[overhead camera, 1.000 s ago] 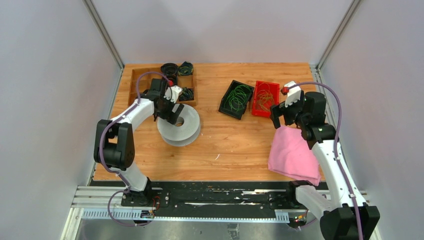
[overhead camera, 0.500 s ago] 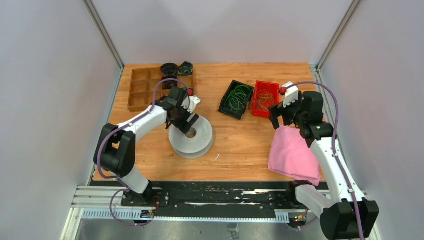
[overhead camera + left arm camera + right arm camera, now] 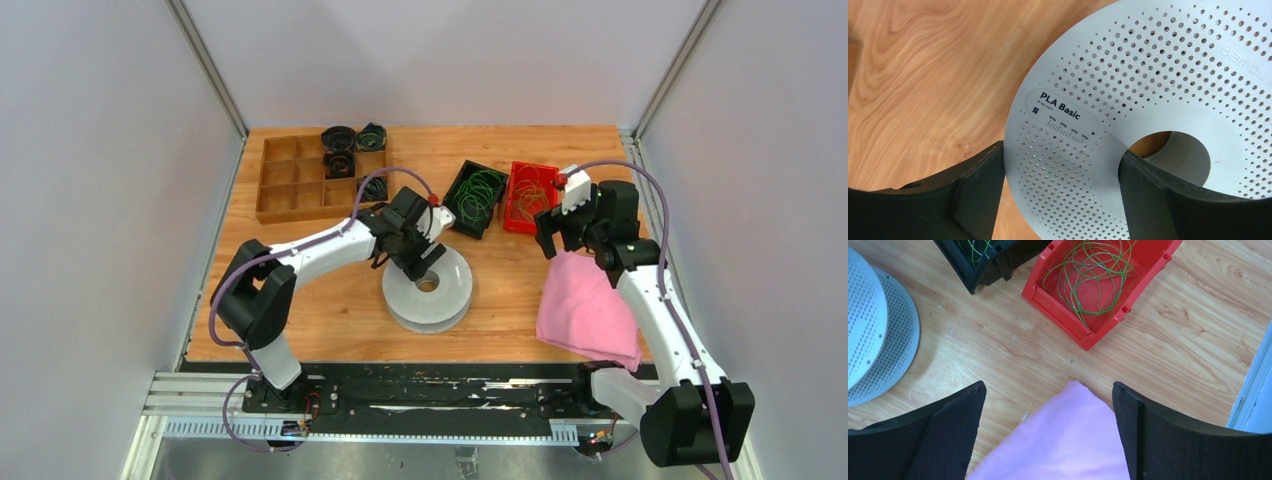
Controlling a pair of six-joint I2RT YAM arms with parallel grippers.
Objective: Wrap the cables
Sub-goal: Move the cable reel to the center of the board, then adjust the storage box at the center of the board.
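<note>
Thin green cables [image 3: 482, 192] curl in loops in a black bin [image 3: 452, 210]; green and olive-brown cables [image 3: 530, 194] lie in the red bin [image 3: 518, 222] beside it. In the right wrist view the red bin's cables [image 3: 1093, 270] show plainly. The grey perforated spool [image 3: 445, 300] lies flat at mid-table. My left gripper [image 3: 418, 262] is on its top flange [image 3: 1148, 75]: one finger outside the rim, the other in the centre hole, both touching, with the left gripper [image 3: 1062, 165] spanning that flange. My right gripper [image 3: 556, 238] hangs open above a pink cloth's corner, nothing between the fingers of the right gripper [image 3: 1048, 395].
A pink cloth [image 3: 585, 310] lies at the right, under the right arm. A wooden compartment tray [image 3: 290, 180] sits at the back left, with small dark cord bundles [image 3: 340, 140] in and behind it. The spool's edge [image 3: 873, 340] shows left in the right wrist view.
The left gripper has carried the grey spool from beside the wooden tray rightward and nearer, to mid-table. The right gripper has barely moved and stayed open.
</note>
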